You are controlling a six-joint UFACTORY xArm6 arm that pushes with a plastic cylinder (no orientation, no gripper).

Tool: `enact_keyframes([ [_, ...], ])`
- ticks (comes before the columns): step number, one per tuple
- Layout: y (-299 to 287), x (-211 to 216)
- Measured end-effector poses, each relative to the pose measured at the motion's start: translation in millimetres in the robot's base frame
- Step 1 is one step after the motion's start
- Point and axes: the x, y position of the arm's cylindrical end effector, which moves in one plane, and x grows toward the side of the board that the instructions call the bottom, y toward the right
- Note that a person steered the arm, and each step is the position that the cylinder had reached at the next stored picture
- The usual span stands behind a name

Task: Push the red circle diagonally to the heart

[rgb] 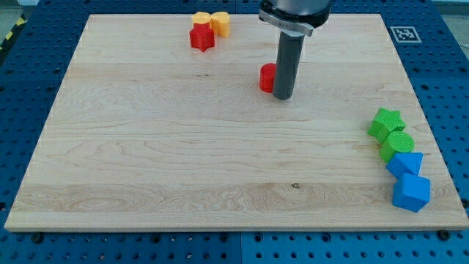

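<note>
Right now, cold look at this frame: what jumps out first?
The dark rod coming down from the view's top, my tip planted on the wooden board right against the red circle, which peeks out on its left. Next, the bright cluster at the right edge: green star, green round block, two blue blocks. At the top sit a red star, a yellow block and an orange heart.

The red circle (267, 77) is partly hidden behind the rod (285, 62) above my tip (283, 96). The arm's upper housing (295, 13) is cut off by the view's top edge.
</note>
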Motion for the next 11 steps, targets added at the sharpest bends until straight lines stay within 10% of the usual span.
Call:
enact_keyframes([
  [11, 8.5, -24.0],
])
